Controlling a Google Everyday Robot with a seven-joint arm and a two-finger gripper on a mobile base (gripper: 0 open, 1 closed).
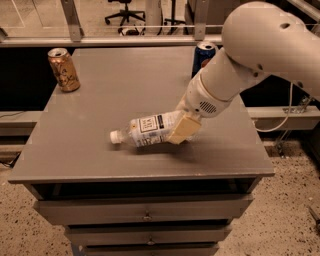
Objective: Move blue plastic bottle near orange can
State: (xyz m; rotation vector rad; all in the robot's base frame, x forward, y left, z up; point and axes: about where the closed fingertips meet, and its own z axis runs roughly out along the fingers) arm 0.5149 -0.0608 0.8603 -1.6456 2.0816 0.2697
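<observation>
The blue plastic bottle (148, 130) is clear with a white cap and a pale label. It is held on its side with the cap pointing left, its base end raised a little above the grey table (115, 85). My gripper (183, 128) is shut on the bottle's base end at the table's middle front. The orange can (63, 69) stands upright at the table's far left corner, well away from the bottle.
A dark blue Pepsi can (203, 56) stands at the table's far right edge, partly behind my arm. The table top sits on a drawer cabinet (145, 215). An office chair (125, 10) stands on the floor beyond a rail.
</observation>
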